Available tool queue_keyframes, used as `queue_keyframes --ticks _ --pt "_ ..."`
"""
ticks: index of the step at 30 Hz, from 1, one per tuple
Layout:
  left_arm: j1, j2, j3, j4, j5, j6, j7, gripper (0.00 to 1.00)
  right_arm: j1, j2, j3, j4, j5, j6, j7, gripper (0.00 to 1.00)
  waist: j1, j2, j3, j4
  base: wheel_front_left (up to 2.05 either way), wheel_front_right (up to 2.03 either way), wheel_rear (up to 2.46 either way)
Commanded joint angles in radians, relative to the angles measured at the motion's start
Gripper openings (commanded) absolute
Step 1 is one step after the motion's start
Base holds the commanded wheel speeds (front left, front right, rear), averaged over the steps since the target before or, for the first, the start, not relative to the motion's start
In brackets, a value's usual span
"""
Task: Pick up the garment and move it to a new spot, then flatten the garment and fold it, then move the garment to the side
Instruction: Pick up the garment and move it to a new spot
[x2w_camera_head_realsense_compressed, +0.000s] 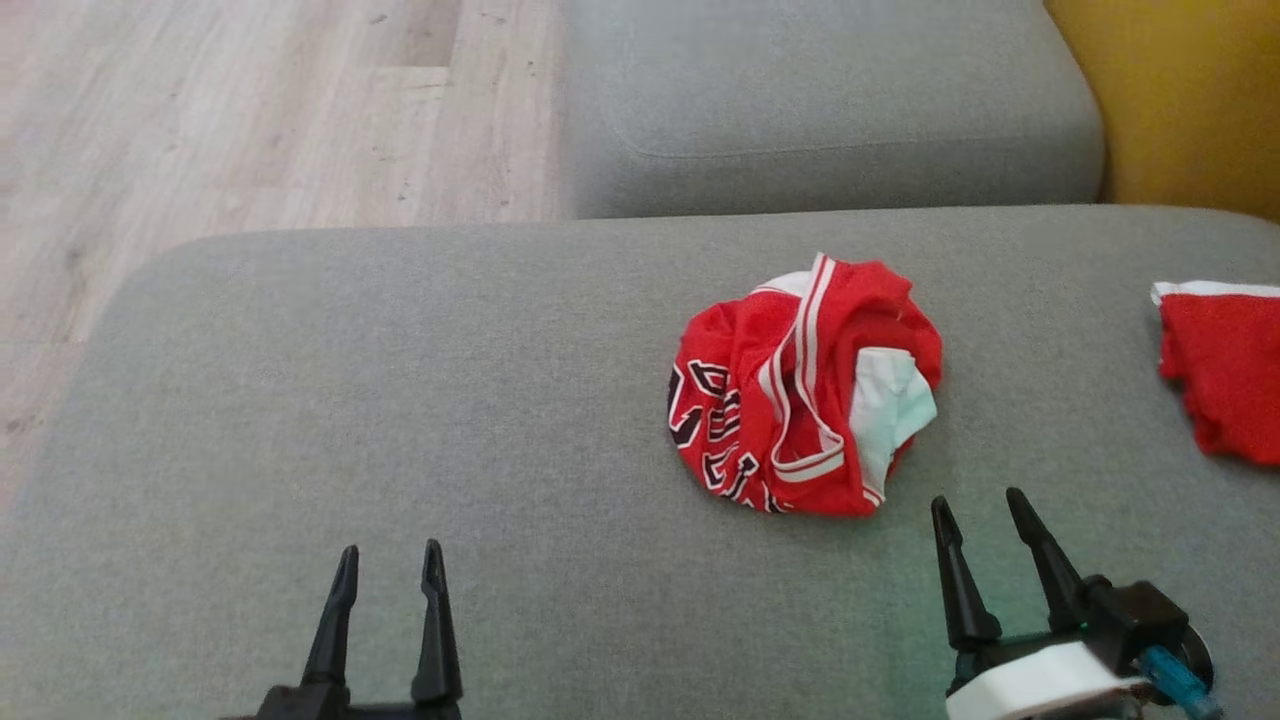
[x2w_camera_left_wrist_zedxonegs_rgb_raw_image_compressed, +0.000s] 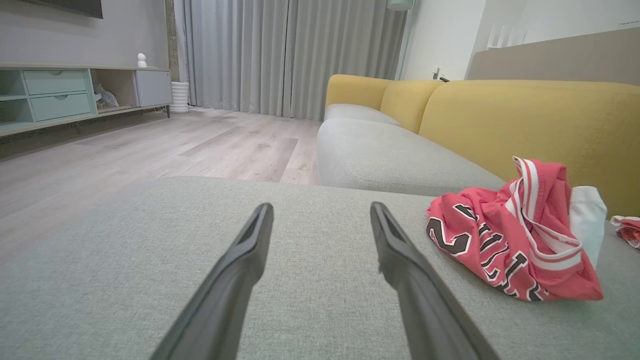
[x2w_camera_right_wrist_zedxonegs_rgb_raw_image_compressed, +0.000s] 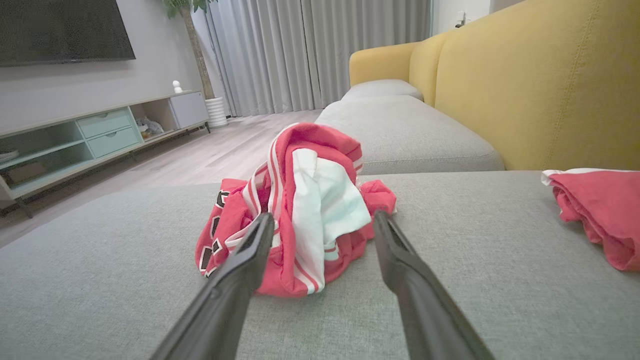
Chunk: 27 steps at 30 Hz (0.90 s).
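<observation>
- Garment (x2w_camera_head_realsense_compressed: 805, 390) crumpled right of centre on grey cushion (x2w_camera_head_realsense_compressed: 400, 400); bare fabric stretches left to its rounded edge.
- Left gripper (x2w_camera_head_realsense_compressed: 390, 548) and right gripper (x2w_camera_head_realsense_compressed: 977, 497) both spread, empty.
- Second red cloth (x2w_camera_head_realsense_compressed: 1225, 365) lies farther right.

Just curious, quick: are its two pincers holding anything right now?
Left pincer: open, empty.
Right pincer: open, empty, pointing at the red garment.
</observation>
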Motion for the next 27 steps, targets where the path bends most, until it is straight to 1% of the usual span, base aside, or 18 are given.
queue_keyframes --ticks 1,18,27 --pt "-0.035 -0.005 0.031 -0.034 0.009 0.004 -0.009 1.00 -0.023 -0.004 0.016 -0.024 0.001 -0.001 -0.004 1.00 0.0003 -0.0001 -0.007 0.011 0.00 0.00 0.00" --pt "-0.035 -0.005 0.035 -0.019 0.024 -0.004 -0.009 1.00 -0.020 -0.003 0.024 -0.011 0.018 -0.001 -0.004 1.00 0.0003 -0.0001 -0.017 0.029 0.00 0.00 0.00" --pt "-0.039 -0.005 0.030 -0.029 0.035 -0.005 -0.009 1.00 -0.030 -0.003 0.023 -0.014 0.016 -0.001 -0.004 1.00 0.0003 -0.0001 -0.009 0.009 0.00 0.00 0.00"
